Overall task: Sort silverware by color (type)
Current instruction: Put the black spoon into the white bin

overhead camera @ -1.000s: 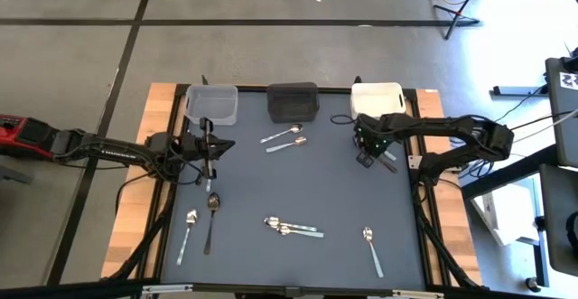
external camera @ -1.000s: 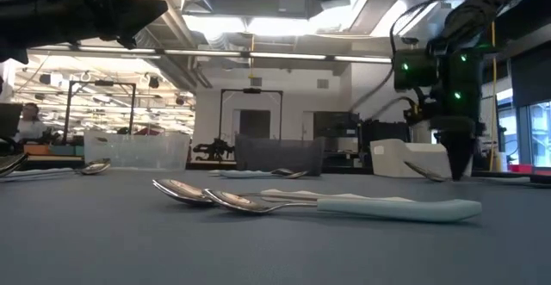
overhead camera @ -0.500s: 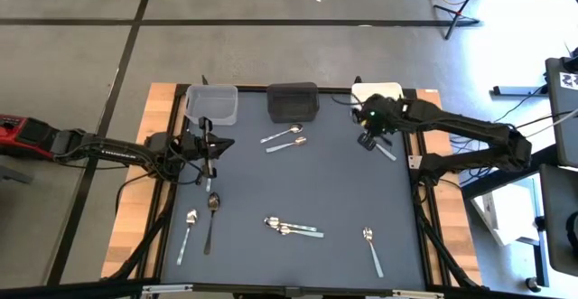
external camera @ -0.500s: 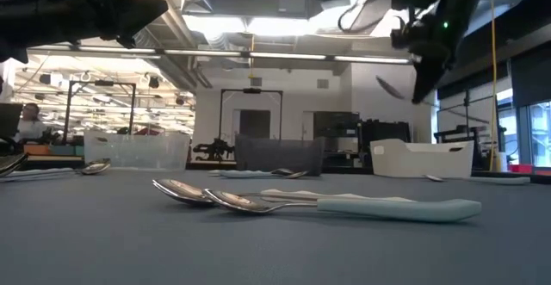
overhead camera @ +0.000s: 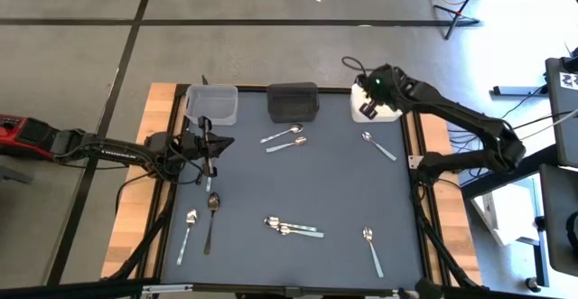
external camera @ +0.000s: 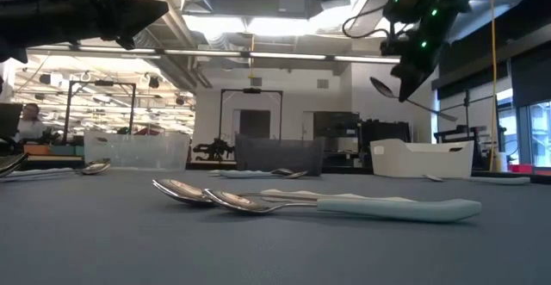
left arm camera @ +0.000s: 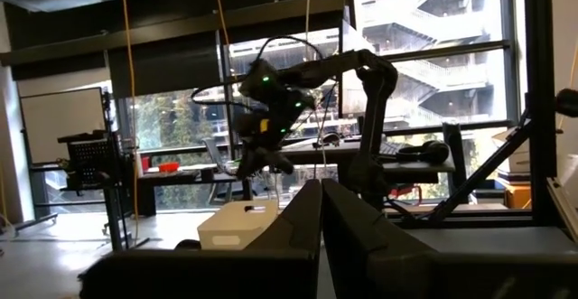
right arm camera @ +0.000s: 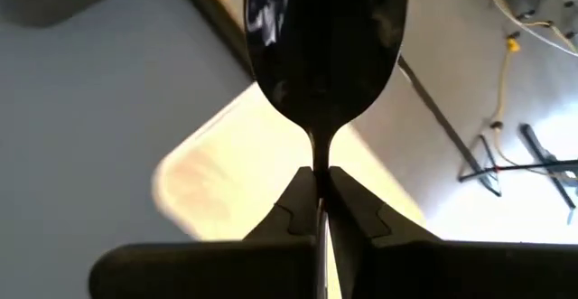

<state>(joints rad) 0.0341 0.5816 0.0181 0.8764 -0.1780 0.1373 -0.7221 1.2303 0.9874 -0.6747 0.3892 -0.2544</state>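
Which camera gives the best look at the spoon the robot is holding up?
The right wrist view: the held spoon fills it, pinched in the right gripper. The low view shows it small, up in the air. In the high view the gripper hides it over the white bin.

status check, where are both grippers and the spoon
Right gripper shut on a spoon, raised over white bin. Left gripper shut, empty, waiting near clear bin. Nothing blocking.

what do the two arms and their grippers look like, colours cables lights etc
Both arms are dark, nearly black, with slim jointed links and black cables trailing alongside. The left arm has a red section at its base end and pale lettering along one link. The right arm shows small green lights near its wrist. The left gripper and right gripper each have two flat dark fingers.
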